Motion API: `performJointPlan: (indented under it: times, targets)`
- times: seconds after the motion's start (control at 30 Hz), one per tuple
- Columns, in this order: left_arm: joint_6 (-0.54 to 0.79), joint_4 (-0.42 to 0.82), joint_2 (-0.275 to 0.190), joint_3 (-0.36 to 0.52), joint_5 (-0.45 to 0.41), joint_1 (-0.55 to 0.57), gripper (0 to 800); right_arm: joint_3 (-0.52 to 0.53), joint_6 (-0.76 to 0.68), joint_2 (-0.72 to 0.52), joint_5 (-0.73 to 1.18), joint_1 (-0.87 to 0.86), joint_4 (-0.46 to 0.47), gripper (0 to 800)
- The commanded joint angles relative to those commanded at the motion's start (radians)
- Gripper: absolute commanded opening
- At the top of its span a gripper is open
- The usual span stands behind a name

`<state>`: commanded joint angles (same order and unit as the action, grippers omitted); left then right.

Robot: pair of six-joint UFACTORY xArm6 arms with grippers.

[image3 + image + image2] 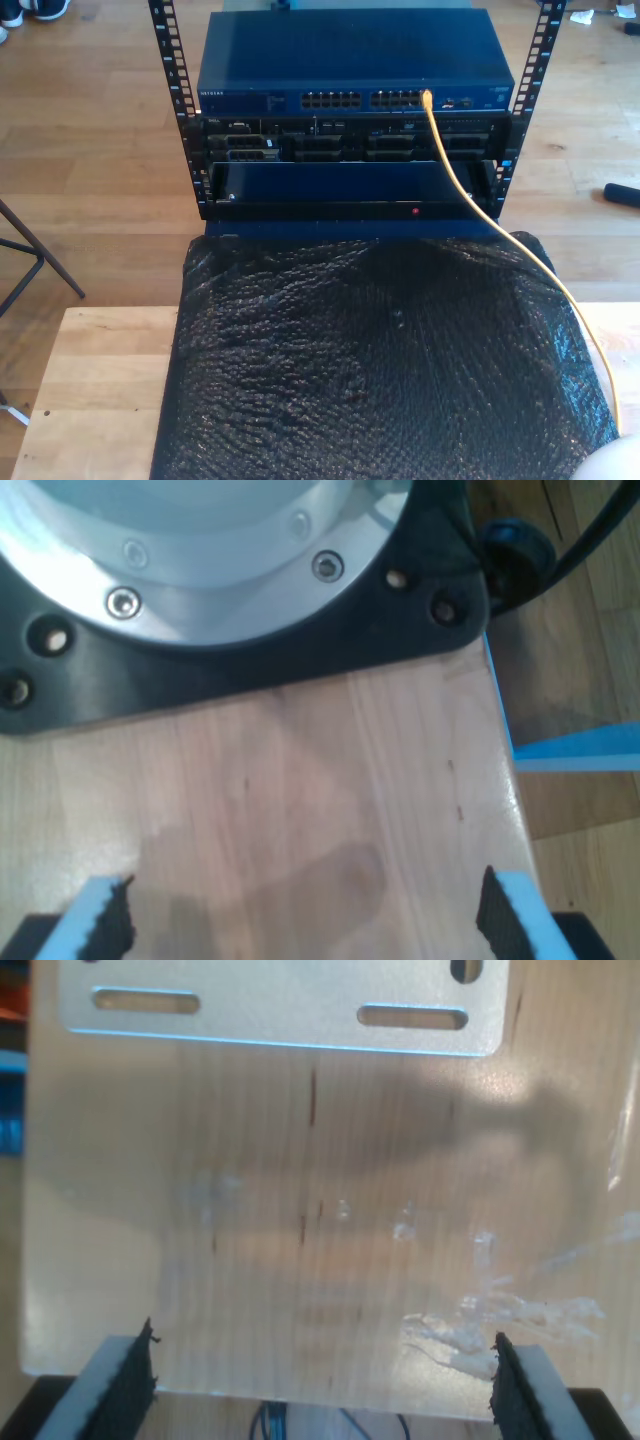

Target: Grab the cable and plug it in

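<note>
My first gripper (300, 920) is hanging over bare wooden table (300, 780), its blue-backed black pads (105, 920) spread wide apart with nothing between them, so it is released. Just beyond it I am seeing a black base plate (420, 620) carrying a round silver flange with bolts (230, 570), sitting on the wood near the table's edge. A blue bar of the table's frame is jutting out past that edge.

My second gripper (320, 1385) is hovering over pale wood (250, 1210) too, pads (130, 1385) held well apart and grasping nothing. A slotted metal plate (280, 1005) is lying flat on the board ahead, and there are whitish smears (480, 1310) on the wood near one pad.

In the exterior view, the cable (500, 225) is running yellow from the exterior view's lower right, across the corner of the black bubble wrap (370, 360) that is covering the table, and up to the blue network switch (350, 60) on top of the rack (350, 150). Its plug (428, 98) is sitting at a port toward the right end of the port row; I cannot tell how deep it is seated.
</note>
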<state>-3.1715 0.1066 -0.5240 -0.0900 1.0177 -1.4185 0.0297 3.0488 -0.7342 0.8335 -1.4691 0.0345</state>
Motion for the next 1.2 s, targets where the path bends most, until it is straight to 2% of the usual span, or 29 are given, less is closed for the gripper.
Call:
performJointPlan:
  times: [0.13,1.2]
  targets:
    - [0.0,0.0,0.0,0.0,-0.002,0.0,800,0.028,-0.003,0.0,-0.06,-0.005,0.0,799]
    - [0.0,0.0,0.0,0.0,0.0,0.0,800,0.028,-0.003,0.0,-0.063,-0.009,0.0,800]
